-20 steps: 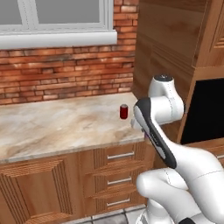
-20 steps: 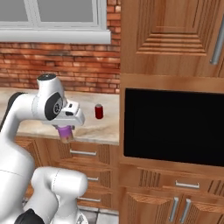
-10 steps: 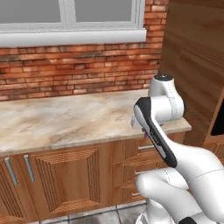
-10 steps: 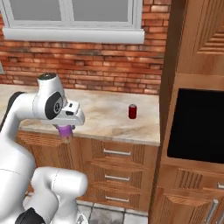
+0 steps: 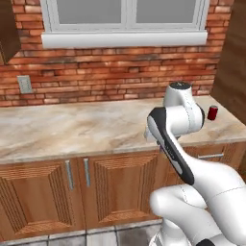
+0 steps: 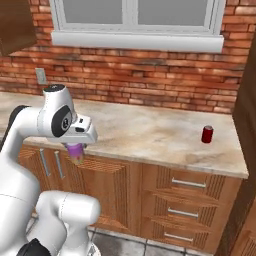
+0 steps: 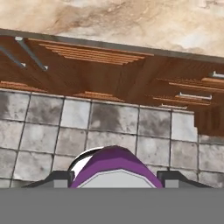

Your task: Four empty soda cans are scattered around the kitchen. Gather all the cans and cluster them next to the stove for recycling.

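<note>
Room: a kitchen with a red brick wall under a white window, and a long marble worktop over wooden cupboards.
Held can: a purple can hangs under the hand, at or above worktop height and in front of the cupboard doors. In the hand view it is a purple rounded shape with a white rim behind it. I take it for one of the soda cans, though its shape is only partly visible.
Pincer: the pincer is clenched on the purple can, with one dark finger tip at each side of it. It points down at the grey tiled floor.
Red can: a small red can with a silver top stands upright on the worktop. It is alone near the right end of the worktop, well apart from the arm.
Step in hand: by my reading, carrying one gathered can toward the stove, with the arm tucked in for travel.
Next move: it calls for driving the base along the cupboards to the stove, then bringing the arm over the worktop edge. The purple can should be set upright beside the stove before letting go.
After that: the red can is left to collect.
Around: a wall socket sits at the left, and drawers lie under the red can's end.
</note>
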Robot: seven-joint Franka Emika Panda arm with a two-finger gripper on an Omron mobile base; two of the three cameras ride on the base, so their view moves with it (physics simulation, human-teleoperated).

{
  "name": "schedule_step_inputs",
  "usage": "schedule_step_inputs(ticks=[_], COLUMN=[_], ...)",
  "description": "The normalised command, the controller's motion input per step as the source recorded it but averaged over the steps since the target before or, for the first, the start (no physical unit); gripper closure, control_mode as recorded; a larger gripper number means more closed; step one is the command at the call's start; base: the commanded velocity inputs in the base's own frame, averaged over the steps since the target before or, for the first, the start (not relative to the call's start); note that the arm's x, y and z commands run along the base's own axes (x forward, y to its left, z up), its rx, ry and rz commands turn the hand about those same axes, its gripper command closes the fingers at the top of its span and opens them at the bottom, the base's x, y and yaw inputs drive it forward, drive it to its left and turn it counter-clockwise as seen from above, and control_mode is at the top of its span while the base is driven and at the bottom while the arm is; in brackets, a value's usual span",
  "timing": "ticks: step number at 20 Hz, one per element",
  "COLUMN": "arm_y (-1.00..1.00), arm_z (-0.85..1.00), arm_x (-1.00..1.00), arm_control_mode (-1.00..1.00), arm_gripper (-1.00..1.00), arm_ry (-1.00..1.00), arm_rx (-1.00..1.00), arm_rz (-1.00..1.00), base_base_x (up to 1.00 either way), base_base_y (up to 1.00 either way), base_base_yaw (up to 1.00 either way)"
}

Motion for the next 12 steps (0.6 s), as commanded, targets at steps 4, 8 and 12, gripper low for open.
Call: schedule_step_inputs(ticks=[4,8,12], arm_y=[0.0,0.0,0.0], arm_z=[0.0,0.0,0.0], arm_x=[0.0,0.0,0.0], arm_control_mode=[1.0,1.0,1.0], arm_gripper=[1.0,1.0,1.0], arm_ry=[0.0,0.0,0.0], arm_rx=[0.0,0.0,0.0], arm_rz=[0.0,0.0,0.0], base_base_x=[-0.01,0.0,-0.04], base_base_y=[0.96,0.99,0.8], base_base_yaw=[0.18,0.18,0.28])
